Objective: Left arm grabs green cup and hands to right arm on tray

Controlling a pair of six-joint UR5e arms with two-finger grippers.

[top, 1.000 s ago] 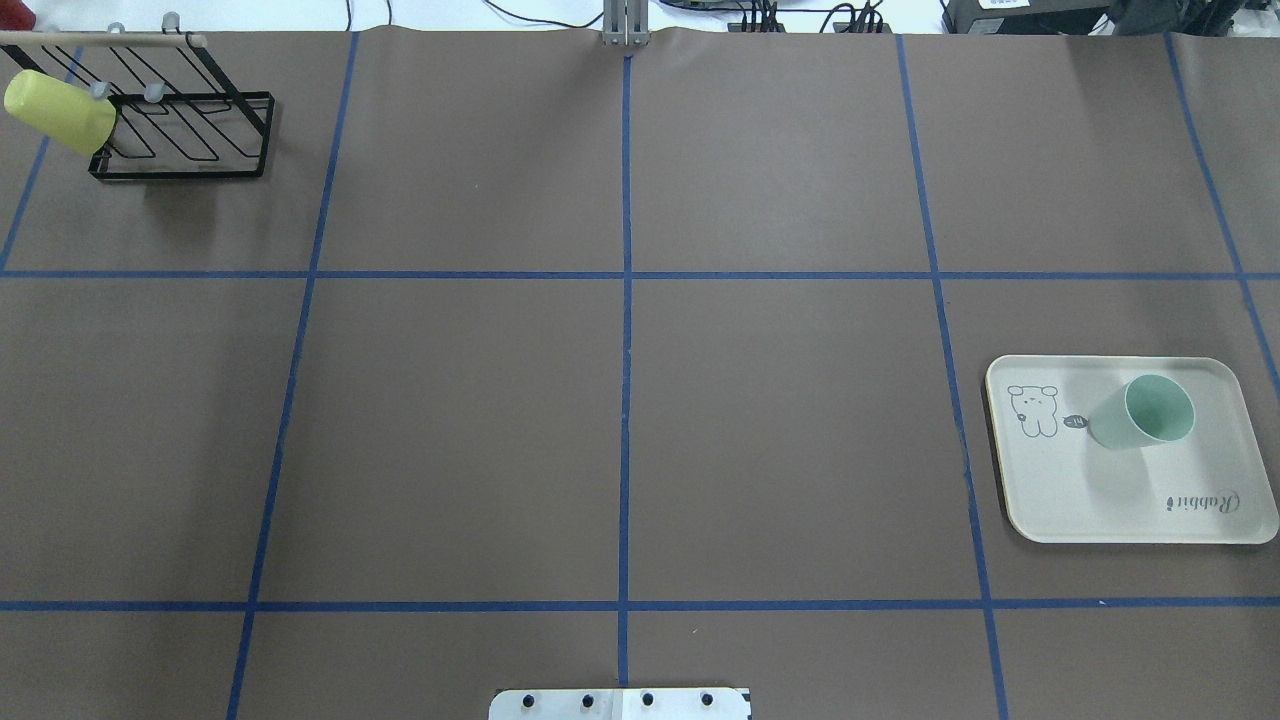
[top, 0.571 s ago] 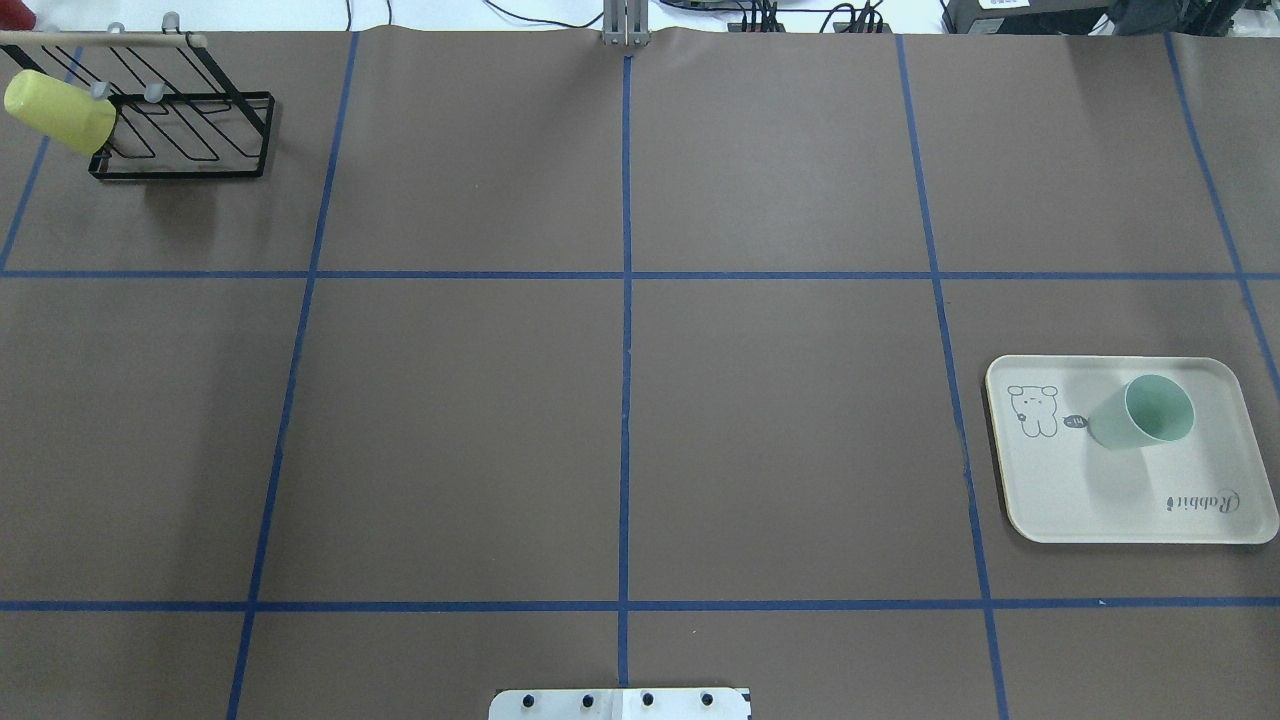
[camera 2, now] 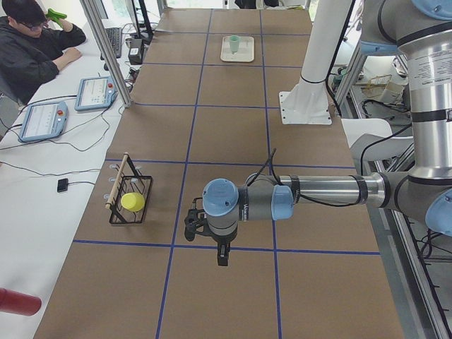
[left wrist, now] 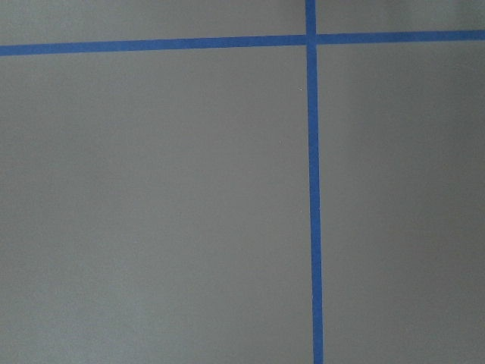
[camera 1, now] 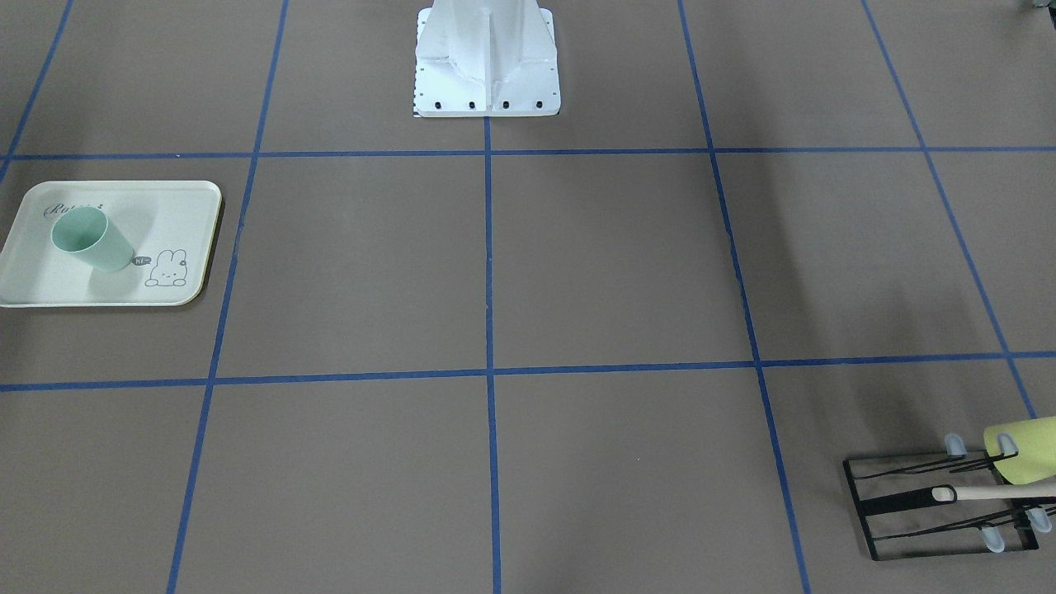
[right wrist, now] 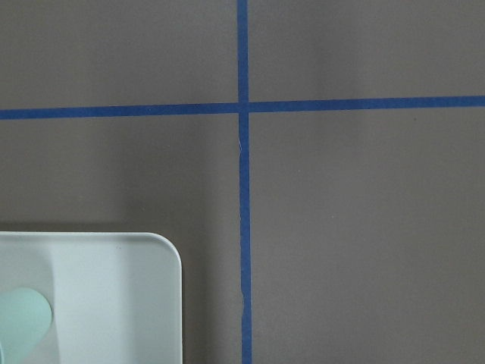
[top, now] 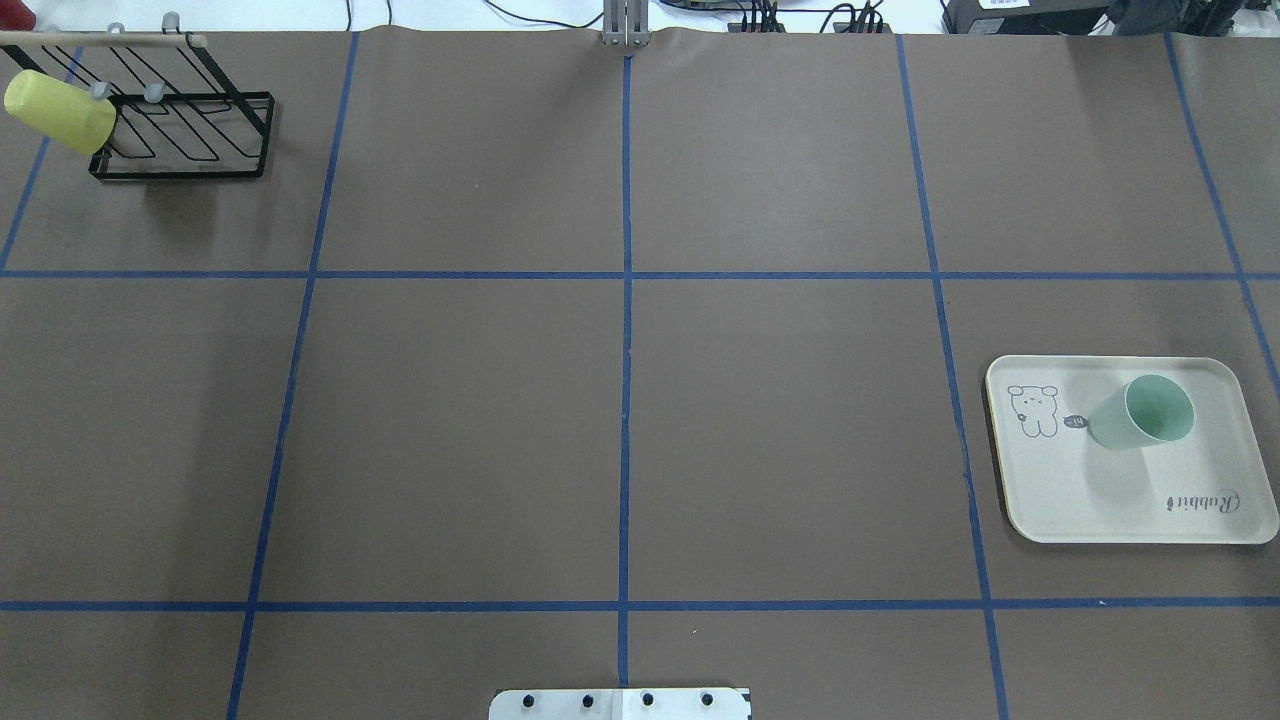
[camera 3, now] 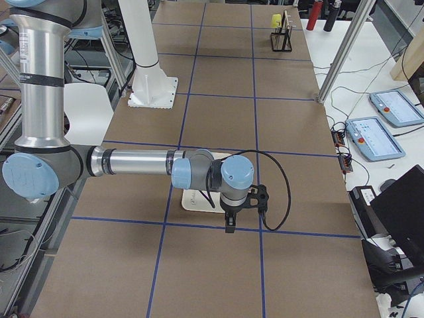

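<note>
The green cup (top: 1145, 412) stands upright on the tray (top: 1100, 500) at the table's right side, mouth up, with nothing touching it; the front-facing view shows the cup (camera 1: 89, 239) and tray (camera 1: 49, 285) at its left. In the right wrist view a tray corner (right wrist: 114, 303) and a sliver of the cup (right wrist: 23, 318) show. The left gripper (camera 2: 222, 258) hangs over bare table near the rack end, far from the cup. Just past the tray's near edge hovers the right gripper (camera 3: 230, 225). I cannot tell whether either gripper is open or shut.
A black wire rack (top: 180, 130) with a yellow-green cup (top: 58, 112) on it sits at the far left corner. The white robot base (camera 1: 487, 66) stands at the table's middle edge. A person (camera 2: 35, 49) sits at a side bench with teach pendants.
</note>
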